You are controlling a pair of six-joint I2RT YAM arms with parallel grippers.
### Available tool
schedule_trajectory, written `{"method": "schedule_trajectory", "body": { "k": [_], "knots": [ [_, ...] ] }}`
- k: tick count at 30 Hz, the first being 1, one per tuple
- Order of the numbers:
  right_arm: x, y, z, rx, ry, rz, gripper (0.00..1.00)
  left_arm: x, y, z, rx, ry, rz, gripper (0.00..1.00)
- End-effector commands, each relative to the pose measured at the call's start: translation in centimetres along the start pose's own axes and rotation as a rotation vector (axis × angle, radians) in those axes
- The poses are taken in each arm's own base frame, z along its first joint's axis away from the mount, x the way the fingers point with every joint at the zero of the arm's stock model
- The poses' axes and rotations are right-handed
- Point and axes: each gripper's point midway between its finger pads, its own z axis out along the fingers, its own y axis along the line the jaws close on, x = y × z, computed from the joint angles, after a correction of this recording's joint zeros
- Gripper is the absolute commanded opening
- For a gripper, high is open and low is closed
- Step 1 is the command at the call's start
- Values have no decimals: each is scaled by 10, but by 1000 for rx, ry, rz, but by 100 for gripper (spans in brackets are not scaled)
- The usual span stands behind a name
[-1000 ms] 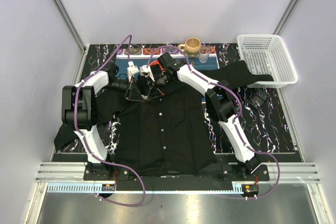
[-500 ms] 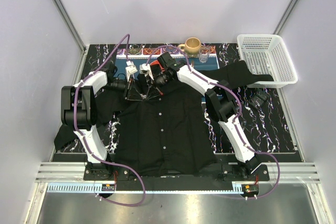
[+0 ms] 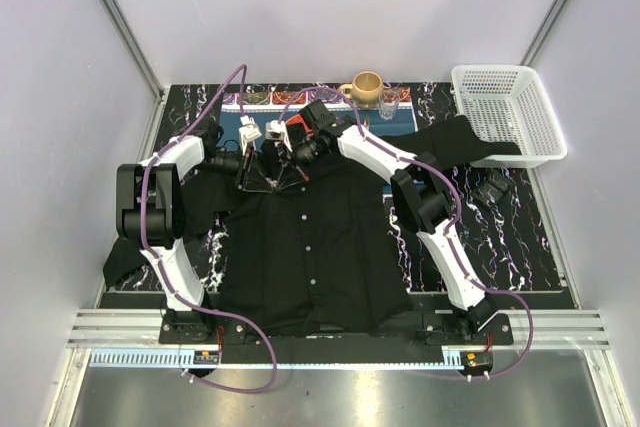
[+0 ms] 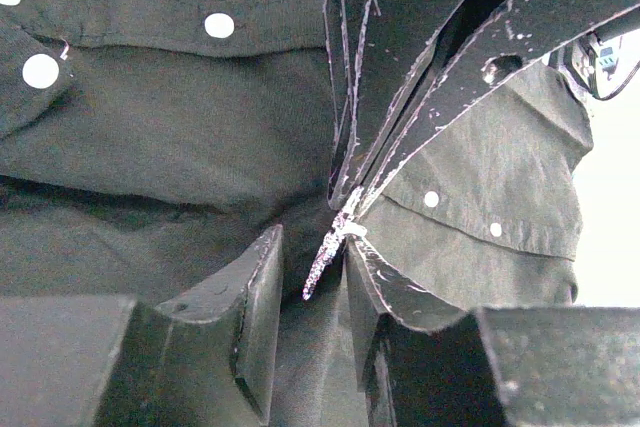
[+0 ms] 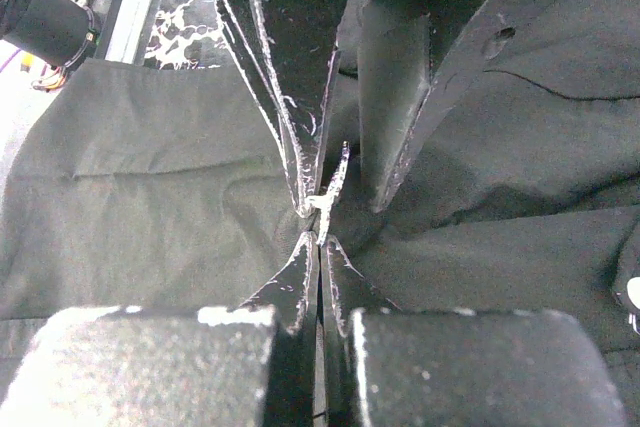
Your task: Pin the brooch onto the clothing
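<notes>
Farthest left on my overhead feed, one sleeve of the black shirt [image 3: 310,257] trails past the left arm's base. The left gripper [image 4: 312,257] sits low over the shirt's upper front, just left of the button row. Its fingers [image 4: 255,292] stand partly apart and grip nothing that I can see. A thin scratched sliver stands in the gap between them, clear of both. The brooch [image 5: 322,205], a small whitish fleck, sits right there against the puckered cloth where the two grippers meet tip to tip. Coming in from the right, the right gripper [image 5: 320,242] is pressed fully closed, pinching the brooch at its tips. Beyond the shirt's far edge stand a tan mug [image 3: 367,85] and a small glass [image 3: 389,100]. A white mesh basket [image 3: 505,112] rests partly under the shirt's right sleeve.
</notes>
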Motion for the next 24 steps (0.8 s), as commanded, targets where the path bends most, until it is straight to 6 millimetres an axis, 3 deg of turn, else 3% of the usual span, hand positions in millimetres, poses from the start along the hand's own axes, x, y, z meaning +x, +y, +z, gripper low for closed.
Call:
{"method": "schedule_trajectory", "body": {
  "k": [1,8,16,24],
  "knots": [
    [-64,49,-2,-95,-96,-145,0,-25,-9,-2,21,-76,148,36],
    [-59,45,-6,-81,-89,-162,0,-26,-15,-16,25,-130,220,58],
    [-55,44,-6,-70,-79,-189,0,-25,-22,-22,41,-147,323,65],
    [-52,41,-7,-60,-73,-195,0,-10,-33,-24,80,-89,422,70]
  ]
}}
